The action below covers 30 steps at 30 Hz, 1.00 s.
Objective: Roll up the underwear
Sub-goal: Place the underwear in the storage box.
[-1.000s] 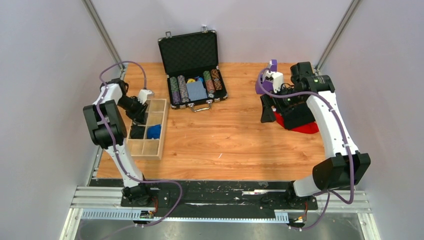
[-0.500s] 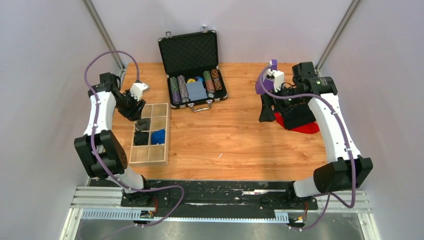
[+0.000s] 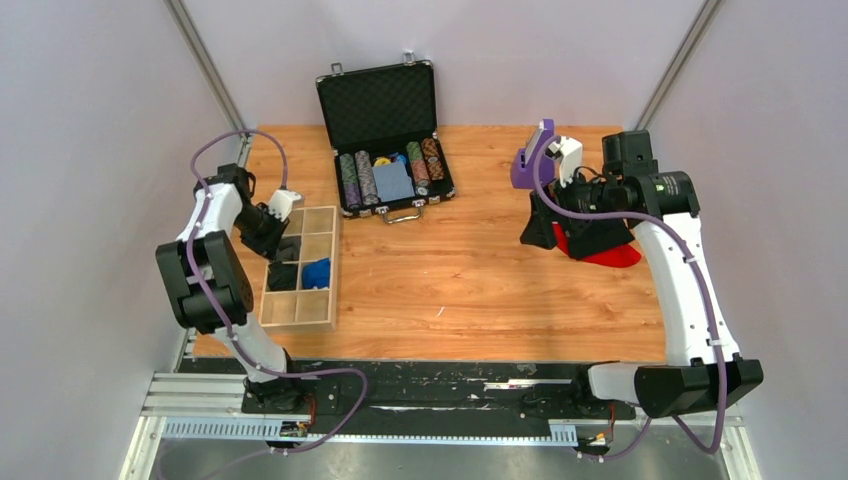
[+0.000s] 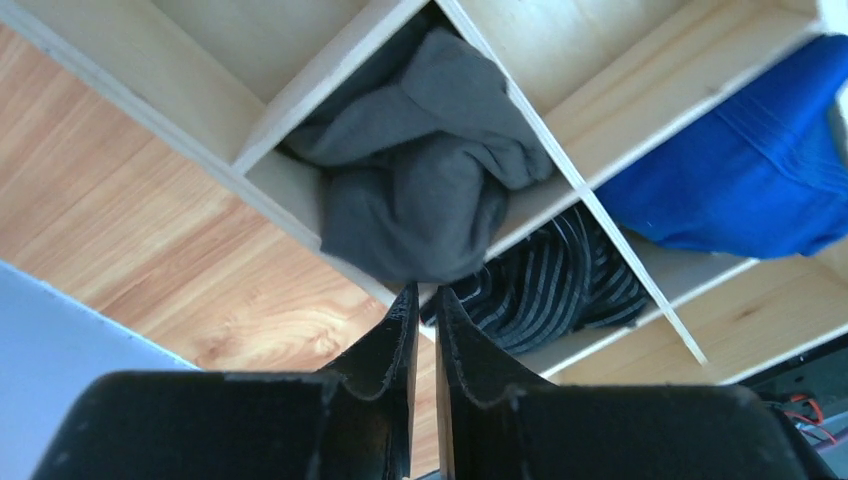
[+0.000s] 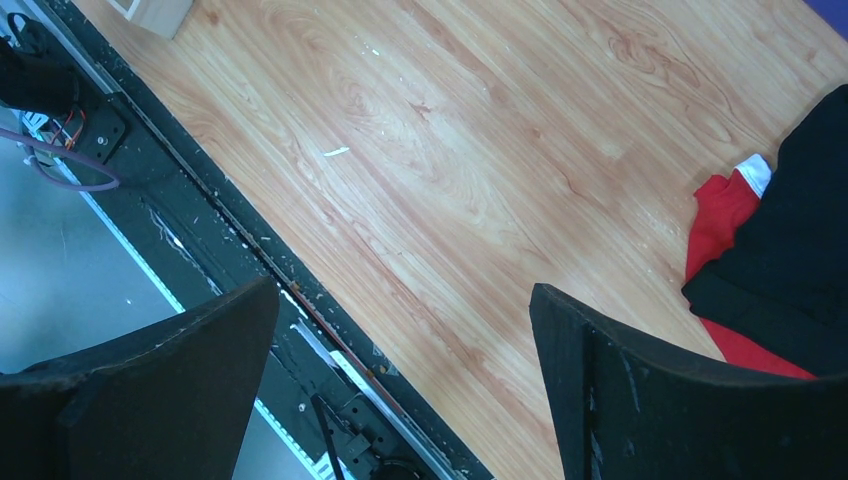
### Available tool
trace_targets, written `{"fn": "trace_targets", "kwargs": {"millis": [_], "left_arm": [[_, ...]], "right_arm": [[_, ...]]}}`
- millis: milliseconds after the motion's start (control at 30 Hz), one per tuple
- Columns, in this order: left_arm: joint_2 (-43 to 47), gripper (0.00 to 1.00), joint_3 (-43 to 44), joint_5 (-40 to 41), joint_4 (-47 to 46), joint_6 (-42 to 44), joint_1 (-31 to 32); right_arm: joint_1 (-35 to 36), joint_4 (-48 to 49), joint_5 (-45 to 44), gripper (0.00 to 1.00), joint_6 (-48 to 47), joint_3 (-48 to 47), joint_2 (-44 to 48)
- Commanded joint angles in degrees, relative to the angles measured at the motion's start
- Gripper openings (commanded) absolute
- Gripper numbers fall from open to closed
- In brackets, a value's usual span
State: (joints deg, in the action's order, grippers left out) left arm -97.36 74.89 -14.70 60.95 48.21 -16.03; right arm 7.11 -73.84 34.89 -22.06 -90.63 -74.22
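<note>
The charcoal underwear (image 4: 420, 190) lies bunched in one compartment of the wooden tray (image 4: 300, 95), beside a blue cloth (image 4: 740, 180) and a striped cloth (image 4: 540, 290). The left end effector (image 4: 421, 300) has its fingers together, tips at the underwear's edge. The right end effector (image 5: 400, 300) has its fingers spread wide above the counter (image 5: 450, 150), near a black garment (image 5: 800, 230) lying on a red one (image 5: 725, 215).

The wooden table (image 3: 470, 280) carries a divided tray (image 3: 298, 308), an open chip case (image 3: 378, 102) and a red garment (image 3: 615, 257).

even, bright overhead light, soft shadows, sharp top view, blurred near fingers
</note>
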Motion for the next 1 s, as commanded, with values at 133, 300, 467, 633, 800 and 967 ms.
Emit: {"fn": "trace_targets", "kwargs": {"millis": [133,300,467,633,800,967], "left_arm": [[-7.35,0.16,4.82,-0.94,-1.44,-2.54,0.16],[-9.84,0.15,1.35,1.36,-4.33,-2.46,0.17],[-11.90,0.13,-0.05,5.11,-7.25,-3.17,0.57],[-12.81,0.13,0.66,5.57,-7.59,-3.73,1.79],[-6.93,0.14,4.39,5.42,-1.47,-3.72,1.88],[-1.19,0.16,12.45,6.57,6.51,-0.99,1.82]], "right_arm": [[0.10,2.04,-0.62,1.00,0.74,2.80,2.35],[0.14,2.28,-1.84,1.00,0.55,2.96,2.45],[0.13,2.30,-2.12,1.00,0.53,2.41,1.98],[0.09,2.32,-1.88,1.00,0.56,2.17,1.57],[0.10,1.95,-2.19,1.00,0.58,1.95,1.94],[0.10,2.69,-3.28,1.00,0.80,2.76,3.43]]}}
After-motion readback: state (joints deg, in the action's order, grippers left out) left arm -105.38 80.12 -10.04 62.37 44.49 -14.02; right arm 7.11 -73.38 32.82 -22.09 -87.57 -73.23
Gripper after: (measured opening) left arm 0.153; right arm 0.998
